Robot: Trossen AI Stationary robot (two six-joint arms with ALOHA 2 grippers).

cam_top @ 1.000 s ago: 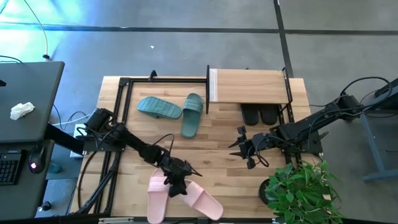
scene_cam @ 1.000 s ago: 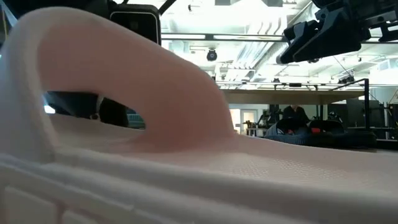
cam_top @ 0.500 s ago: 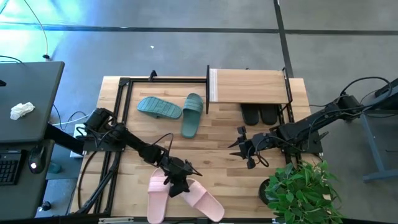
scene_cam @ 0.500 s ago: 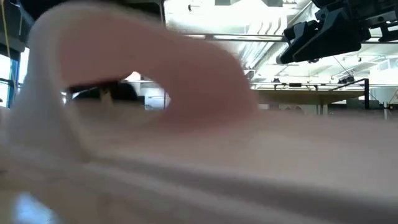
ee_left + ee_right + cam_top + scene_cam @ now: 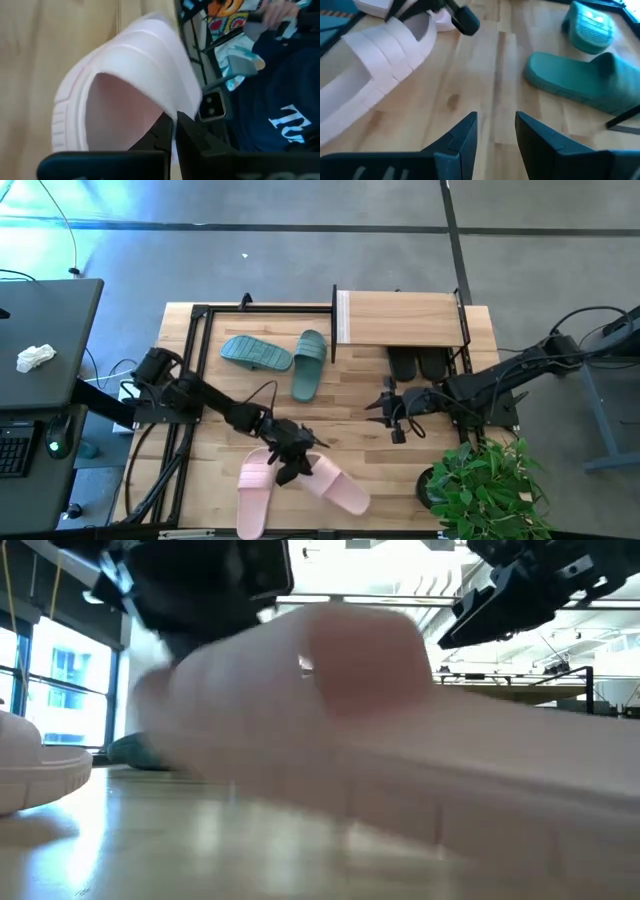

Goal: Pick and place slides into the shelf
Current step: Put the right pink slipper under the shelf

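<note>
Near the table's front edge, left gripper [image 5: 290,463] is pinched onto 1 pale pink slide's strap [image 5: 150,85], lifting it. Next it travels to the right gripper. Right gripper [image 5: 385,412] hovers, fingers spread, empty.
</note>
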